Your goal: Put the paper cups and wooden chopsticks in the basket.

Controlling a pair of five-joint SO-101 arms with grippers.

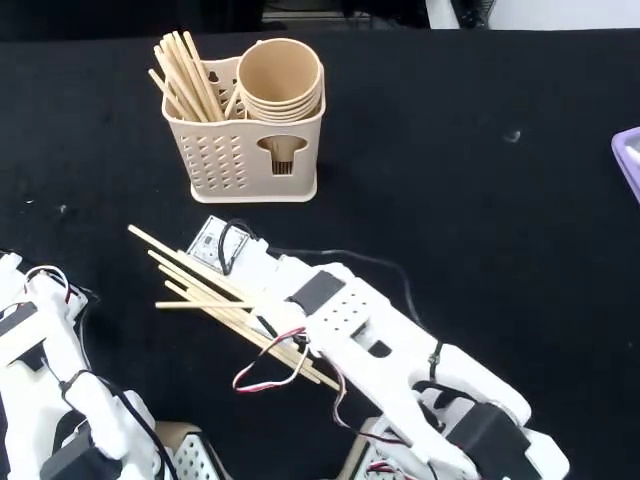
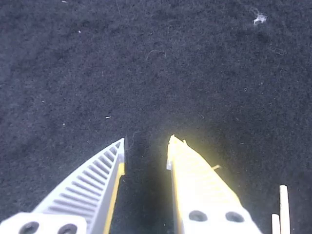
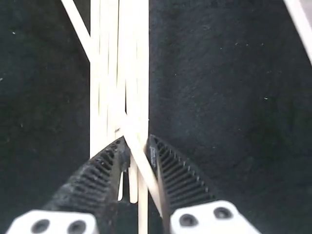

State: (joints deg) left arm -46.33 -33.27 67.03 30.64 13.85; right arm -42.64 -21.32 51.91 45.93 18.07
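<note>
Right gripper [image 3: 136, 146] is shut above a bundle of wooden chopsticks [image 3: 119, 73], lying beneath its dark ribbed fingers [image 3: 97, 170]. One stick lies crossed at an angle by the fingertips, the rest run roughly parallel. In the high view that bundle [image 1: 200, 285] sits at about 7 o'clock on the black table [image 1: 480, 200], with the right arm [image 1: 380, 350] coming in from 5 o'clock over it. The sticks are resting on the cloth.

Left gripper [image 2: 146, 141] is released: fingers apart, bare cloth between them, nothing held. Two chopstick ends [image 2: 282, 204] lie just beside it. Left arm [image 1: 40, 340] is at 8 o'clock, well apart from the basket.

Basket [image 1: 245, 155] stands upright at 11 o'clock. A stack of paper cups [image 1: 280, 75] is in its 3 o'clock compartment, and a bunch of chopsticks [image 1: 185, 75] stands tilted in its 9 o'clock compartment. A purple thing [image 1: 628, 160] is at the 3 o'clock edge.

Progress: cups look done and part of the chopsticks are in. The bundle is outside the basket, so what's left is probably carrying it toward 11 o'clock and dropping it in with the other sticks. I'd call it well past halfway.
</note>
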